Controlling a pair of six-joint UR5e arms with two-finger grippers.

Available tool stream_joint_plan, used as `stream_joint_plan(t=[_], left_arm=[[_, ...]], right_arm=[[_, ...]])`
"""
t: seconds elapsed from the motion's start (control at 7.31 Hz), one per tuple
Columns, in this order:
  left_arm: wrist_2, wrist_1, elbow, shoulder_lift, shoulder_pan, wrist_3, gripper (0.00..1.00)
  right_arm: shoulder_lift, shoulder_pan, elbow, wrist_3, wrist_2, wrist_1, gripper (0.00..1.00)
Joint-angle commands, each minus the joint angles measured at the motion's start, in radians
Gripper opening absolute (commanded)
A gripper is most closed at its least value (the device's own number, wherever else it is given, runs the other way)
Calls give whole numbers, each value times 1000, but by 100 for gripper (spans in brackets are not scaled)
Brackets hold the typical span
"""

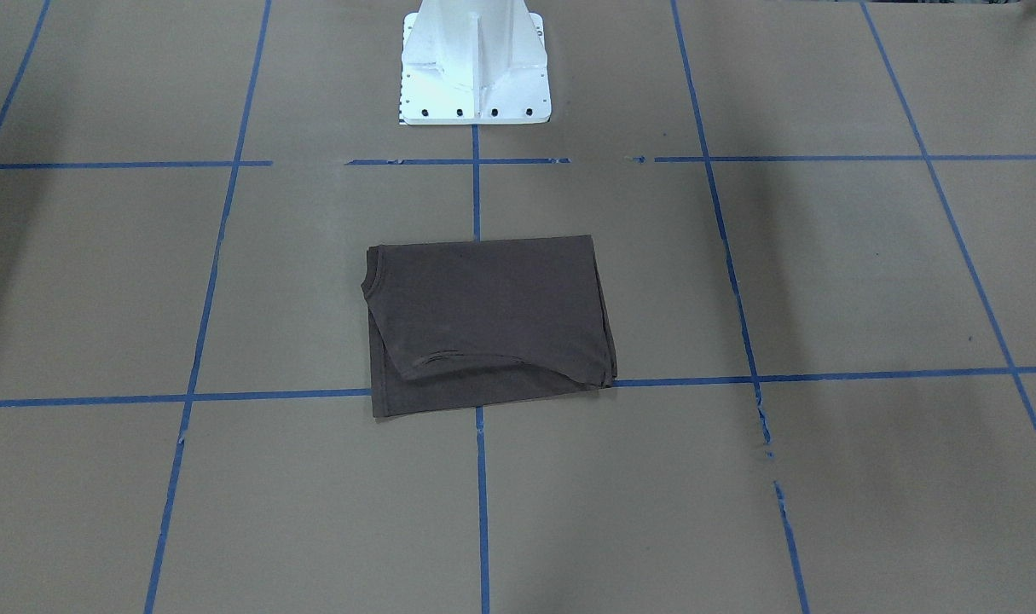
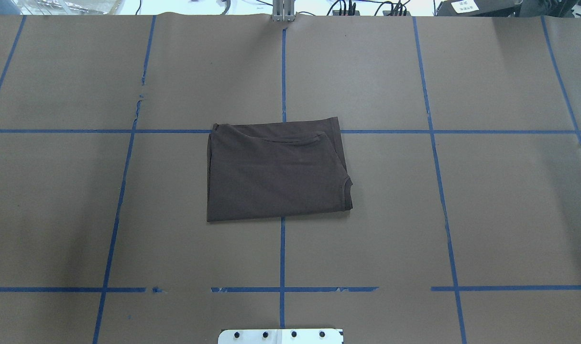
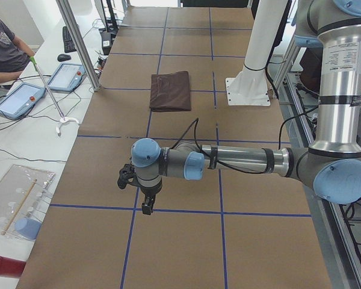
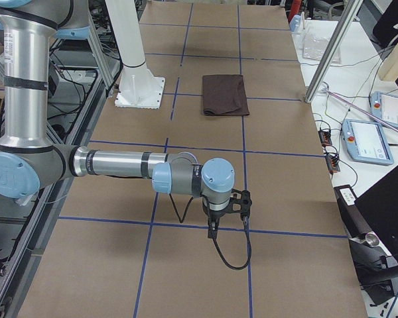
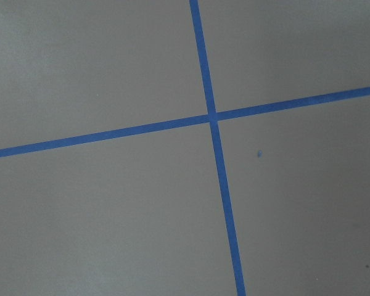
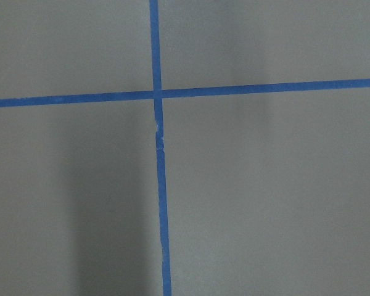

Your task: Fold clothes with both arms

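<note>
Nearest hangs the left gripper point(image 3: 145, 206) over the tabletop point(image 3: 180, 253), the right gripper point(image 4: 211, 228) likewise; whether either is wide or narrow I cannot tell. Well apart from both, between them, lies the folded T-shirt point(image 2: 276, 174): probably light, limp and prone to sagging, so pinch two corners.

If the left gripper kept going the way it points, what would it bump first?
Probably the brown table paper, near a blue tape cross; the left gripper points straight down.

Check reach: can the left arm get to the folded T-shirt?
Probably yes. Only bare table lies between the left gripper and the T-shirt, and nothing sits on top of it.
</note>
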Motion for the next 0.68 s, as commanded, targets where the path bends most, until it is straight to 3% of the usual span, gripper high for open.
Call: stream_joint_plan(t=[0.0, 0.55], left_arm=[[0, 1, 1, -6, 0, -3, 100], [1, 1, 4, -17, 0, -3, 100]], right_arm=[[0, 0, 0, 0, 1, 0, 100], [0, 0, 2, 0, 1, 0, 100]])
